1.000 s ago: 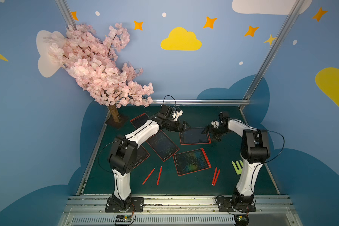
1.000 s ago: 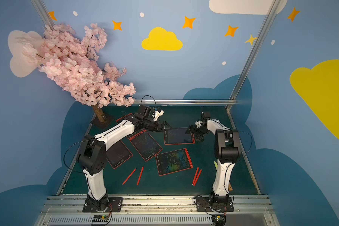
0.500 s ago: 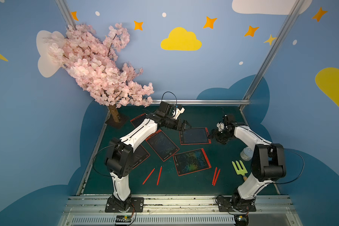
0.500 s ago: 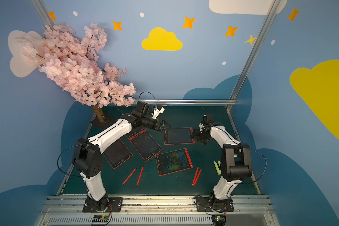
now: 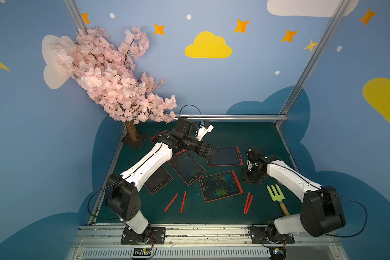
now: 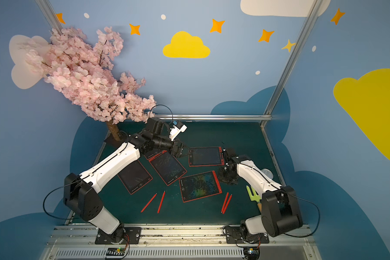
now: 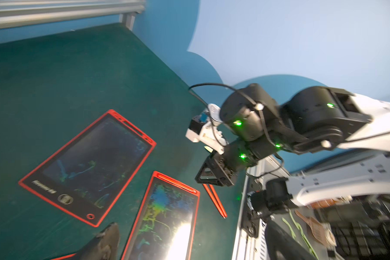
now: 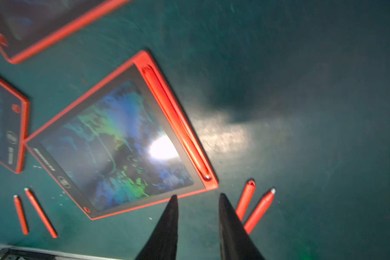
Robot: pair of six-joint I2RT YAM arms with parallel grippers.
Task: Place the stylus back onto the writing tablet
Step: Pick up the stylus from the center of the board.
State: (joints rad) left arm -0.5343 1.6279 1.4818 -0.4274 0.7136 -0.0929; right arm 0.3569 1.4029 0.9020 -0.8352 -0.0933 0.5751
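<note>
My right gripper (image 8: 197, 195), jaws apart and empty, hangs just beside two styluses (image 8: 245, 200) lying on the mat (image 8: 302, 90) by the tablet (image 8: 113, 146), lengthwise along its fingers; my wide-open left gripper (image 5: 212, 153) is farther.

Arms (image 5: 149, 165): white link shells, black joints, black cables (image 7: 212, 84). Right gripper (image 8: 197, 195): black, tapered jaws. Green LEDs (image 7: 242, 156) on joints.

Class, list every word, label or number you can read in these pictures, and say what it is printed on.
No text can be read for certain.
Rainbow-scribbled tablet, white bezel lettering: too blurred to read.
Dim tablet beside it, white bezel word: too blurred to read.
Styluses, garden fork: no print visible.
</note>
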